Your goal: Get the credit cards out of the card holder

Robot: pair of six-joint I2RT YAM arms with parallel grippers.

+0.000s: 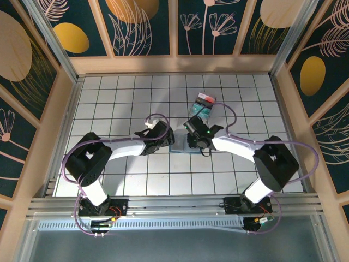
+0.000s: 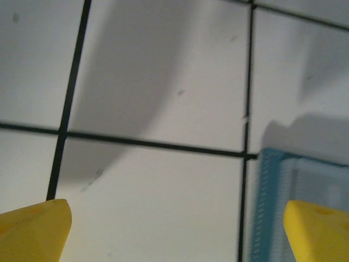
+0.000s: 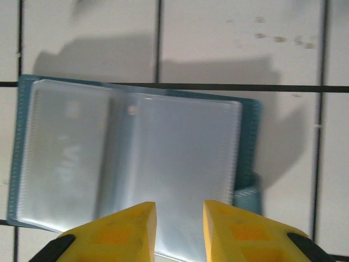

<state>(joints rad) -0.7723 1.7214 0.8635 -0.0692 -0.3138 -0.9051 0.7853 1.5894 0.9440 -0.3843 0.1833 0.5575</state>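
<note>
Between my arms at mid-table the card holder (image 3: 136, 147) lies open on the flat tiled table (image 1: 109, 98), soft, sleeves slick; the credit cards (image 3: 68, 158) look thin, stiff, best pinched by an edge. My right gripper (image 3: 180, 232) hangs over a sleeve, jaws barely apart, hold unclear; my left gripper (image 2: 174, 234) gapes empty; walls stand well off

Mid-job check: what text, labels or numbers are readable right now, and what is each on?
"VISA": faint, sideways, showing through the left clear sleeve of the card holder; blurred, so not certain.
Smaller mark near it: too blurred to read.
Clear tray contents: too small to read.
</note>
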